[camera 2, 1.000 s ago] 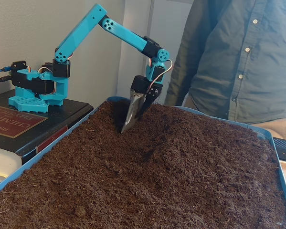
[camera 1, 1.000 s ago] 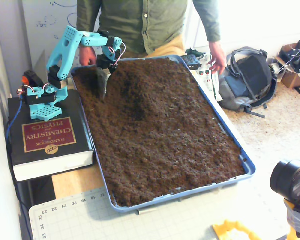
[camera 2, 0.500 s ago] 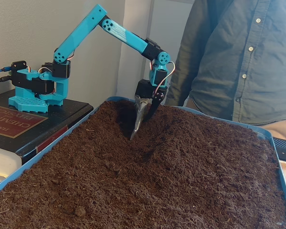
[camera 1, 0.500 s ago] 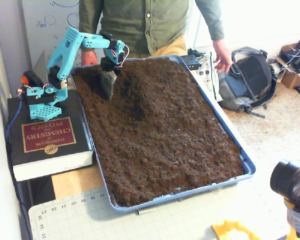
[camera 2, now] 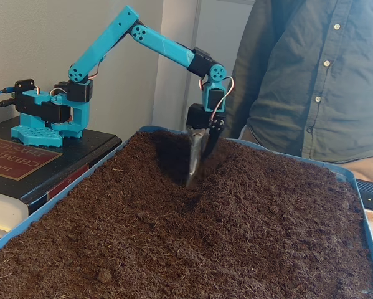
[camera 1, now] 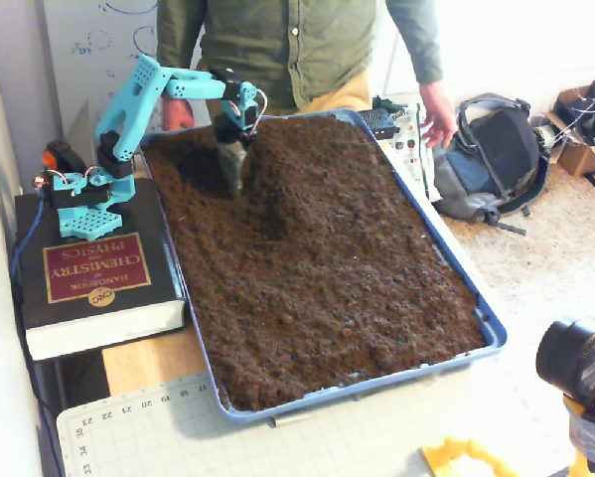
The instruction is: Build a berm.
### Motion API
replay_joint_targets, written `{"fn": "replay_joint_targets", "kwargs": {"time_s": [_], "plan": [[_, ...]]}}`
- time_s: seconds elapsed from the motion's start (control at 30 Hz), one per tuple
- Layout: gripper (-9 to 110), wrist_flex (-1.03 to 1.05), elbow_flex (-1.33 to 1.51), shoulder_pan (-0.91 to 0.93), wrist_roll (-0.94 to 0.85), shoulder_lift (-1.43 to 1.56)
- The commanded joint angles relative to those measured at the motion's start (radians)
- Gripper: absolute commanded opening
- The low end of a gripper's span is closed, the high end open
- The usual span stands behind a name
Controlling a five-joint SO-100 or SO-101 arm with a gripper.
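Evidently the soil-pushing step is in hand. The claw (camera 2: 194, 174) points straight down with its grey, blade-like tip sunk in the soil at the foot of the berm (camera 1: 307, 179), close to the far left corner of the blue tray (camera 1: 491, 328) as the high fixed view shows it. Whether the claw is parted or closed cannot be told, since the tip is partly buried; it carries a grey metal trowel-like blade.

The berm runs from the tray's far edge toward the middle, a raised ridge with a shadowed slope on its left side and a dug hollow (camera 1: 193, 164) beside it. Judged from this, the ridge is begun but short and uneven, while most of the tray lies flat.

The next move likely calls for dragging the tip sideways up against the slope to heap more soil on the crest, keeping it shallow enough not to stall, then working further down the tray to lengthen the ridge.

Around it, the arm's base (camera 1: 78, 199) stands on a thick chemistry handbook (camera 1: 93, 268) at the tray's left edge. A person (camera 1: 297, 50) stands just behind the far edge, one hand (camera 1: 434, 111) near the far right corner, within the arm's likely sweep.
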Motion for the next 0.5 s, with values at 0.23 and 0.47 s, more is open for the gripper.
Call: {"fn": "replay_joint_targets", "kwargs": {"time_s": [0.23, 0.47], "plan": [[1, -0.058, -0.198, 0.101, -0.052, 0.061], [1, -0.046, -0.221, 0.138, -0.086, 0.063]]}}
